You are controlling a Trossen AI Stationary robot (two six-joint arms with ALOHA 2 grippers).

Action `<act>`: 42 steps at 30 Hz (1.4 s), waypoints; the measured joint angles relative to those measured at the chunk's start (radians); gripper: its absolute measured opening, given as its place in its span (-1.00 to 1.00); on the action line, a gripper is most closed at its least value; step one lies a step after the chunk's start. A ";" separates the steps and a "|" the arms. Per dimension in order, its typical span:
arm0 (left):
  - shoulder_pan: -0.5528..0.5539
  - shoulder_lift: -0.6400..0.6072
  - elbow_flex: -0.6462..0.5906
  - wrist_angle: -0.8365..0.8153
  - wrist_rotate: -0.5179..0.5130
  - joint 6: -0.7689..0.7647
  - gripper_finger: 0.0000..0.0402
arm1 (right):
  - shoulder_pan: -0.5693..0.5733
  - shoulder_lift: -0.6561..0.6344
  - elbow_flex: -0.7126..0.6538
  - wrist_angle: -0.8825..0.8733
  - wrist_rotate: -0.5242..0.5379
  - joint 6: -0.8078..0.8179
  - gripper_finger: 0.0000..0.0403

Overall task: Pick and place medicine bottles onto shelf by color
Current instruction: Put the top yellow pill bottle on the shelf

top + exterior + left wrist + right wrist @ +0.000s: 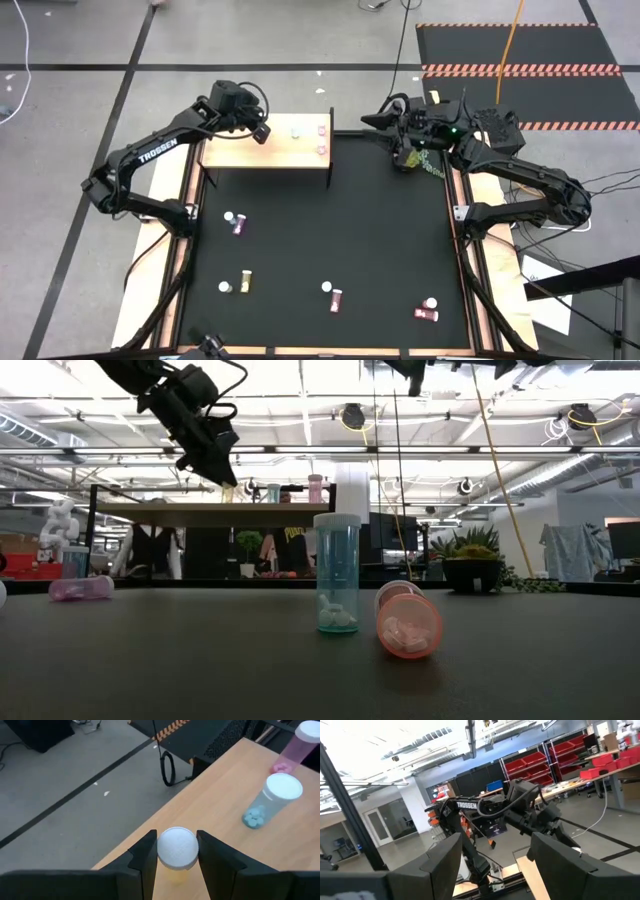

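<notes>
The shelf [262, 155], a pale wooden board on thin black legs, stands at the table's far left. On it stand a teal bottle [270, 802] and two pink bottles [322, 130], [321, 150]. My left gripper [262, 130] hovers over the board's far part, left of the teal bottle, shut on a yellow bottle [175, 874]. My right gripper [375, 120] is raised at the far right, open, with nothing between its fingers [440, 860]. My left gripper pinches the yellow bottle's white cap [175, 847] between its two fingers [145, 857], one on each side. The fingers slant down from the table's left. The bottle hangs upright below them over the shelf board; whether its bottom touches the board, I cannot tell.
Loose bottles lie on the black table: a magenta one [236, 222], a yellow one [240, 282], a red one [333, 295] and another red one [428, 310]. Near the front an upright teal bottle [337, 575] stands beside a lying red one [408, 625].
</notes>
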 joint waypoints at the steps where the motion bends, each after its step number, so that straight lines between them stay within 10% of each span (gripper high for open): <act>1: 0.003 0.000 0.000 0.000 0.001 0.002 -0.36 | 0.000 0.000 0.000 0.001 0.003 -0.001 0.17; 42: 0.039 0.001 0.000 -0.029 0.044 0.009 -0.36 | -0.053 -0.021 0.002 0.037 -0.004 0.025 0.17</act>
